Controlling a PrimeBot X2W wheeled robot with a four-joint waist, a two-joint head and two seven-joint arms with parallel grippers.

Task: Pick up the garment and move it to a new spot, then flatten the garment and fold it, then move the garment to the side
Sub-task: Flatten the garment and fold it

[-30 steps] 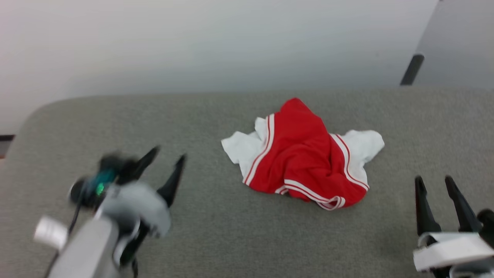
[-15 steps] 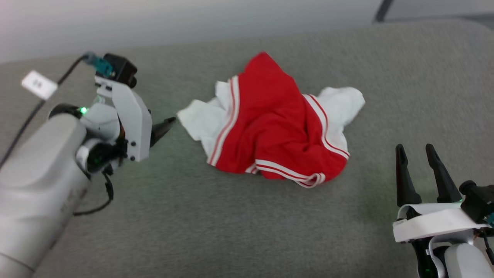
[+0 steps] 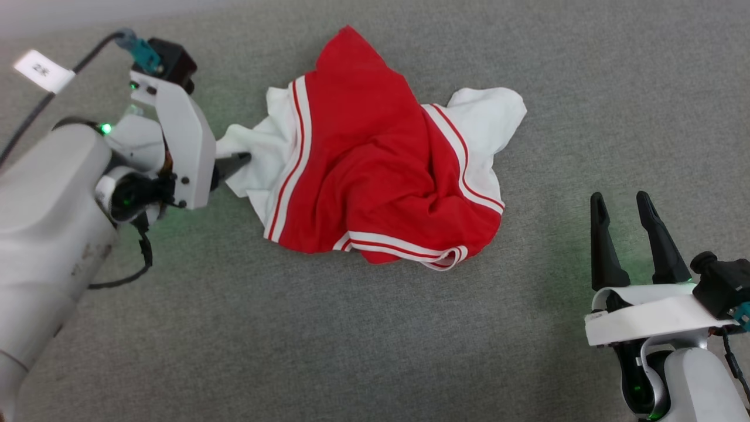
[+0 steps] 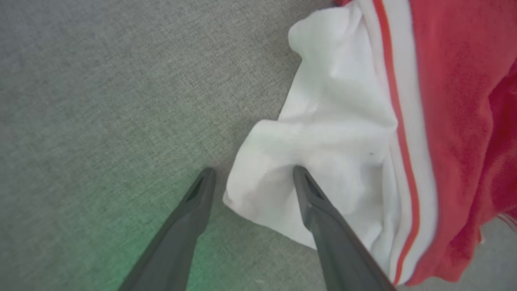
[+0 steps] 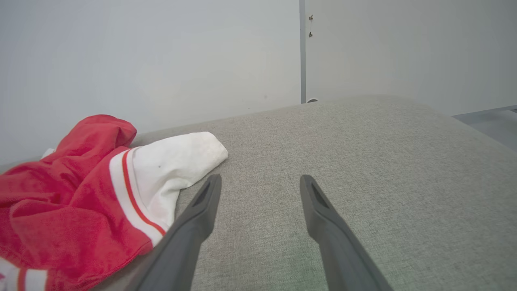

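Note:
The garment (image 3: 375,164) lies crumpled in a heap on the grey cushioned surface (image 3: 351,351), red in the middle with white sleeves and striped trim. Its lettering is hidden. My left gripper (image 3: 237,162) reaches in from the left, open, at the edge of the left white sleeve. In the left wrist view the left gripper (image 4: 253,171) straddles a fold of the white sleeve (image 4: 339,133), one finger on the cloth and the other over bare surface. My right gripper (image 3: 620,202) stands open and empty at the lower right, apart from the garment (image 5: 80,190), and its own view shows the right gripper (image 5: 260,178) over bare surface.
A pale wall (image 5: 161,60) with a vertical seam stands behind the surface's far rounded edge. A cable with a white tag (image 3: 44,70) hangs off my left arm. Open grey surface stretches in front of and to the right of the garment.
The head camera has tilted down, so the wall has nearly left the picture. My left gripper has moved in to the garment's white sleeve. The right gripper has come down and stayed open.

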